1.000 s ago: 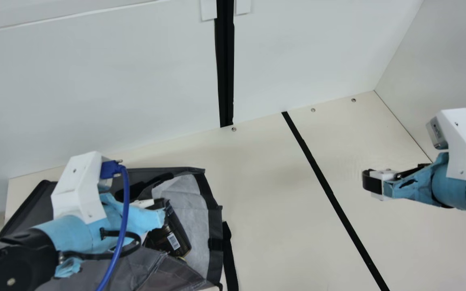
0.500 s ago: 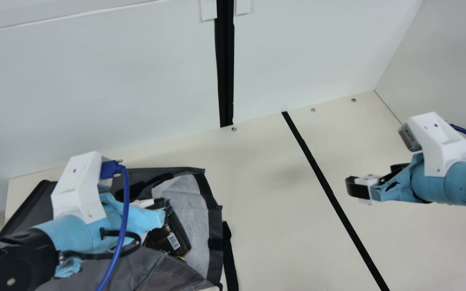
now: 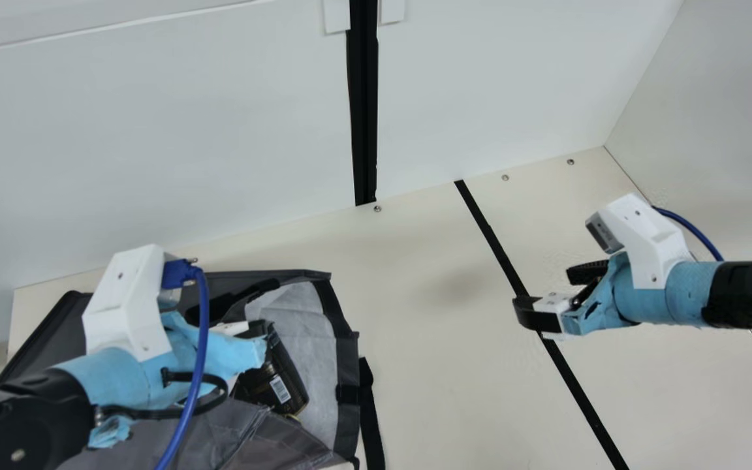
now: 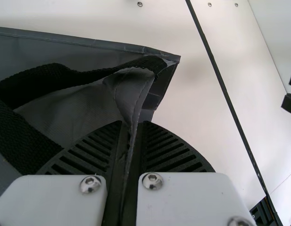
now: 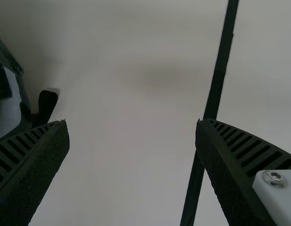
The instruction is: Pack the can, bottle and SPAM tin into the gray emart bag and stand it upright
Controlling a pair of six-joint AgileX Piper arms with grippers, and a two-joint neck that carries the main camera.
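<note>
Left gripper (image 4: 132, 124): 2 ribbed fingers clamped together on a thin fold of the gray emart bag (image 4: 131, 94). Right gripper (image 5: 132, 122): 2 fingers wide apart, nothing between them, above the table (image 3: 428, 365). Inside the bag's open mouth lies a dark container (image 3: 271, 385) with a barcode. Lifting by 1 corner could let the fold slip, or spill the container through the unsupported mouth

You have a cream table (image 3: 428, 365) before you. On your left lies the gray emart bag (image 3: 239, 431), its open mouth towards the table's middle, a black strap (image 3: 371, 418) beside its rim. A black stripe (image 3: 568, 378) runs aslant; screws (image 3: 377, 209) dot the far edge.
</note>
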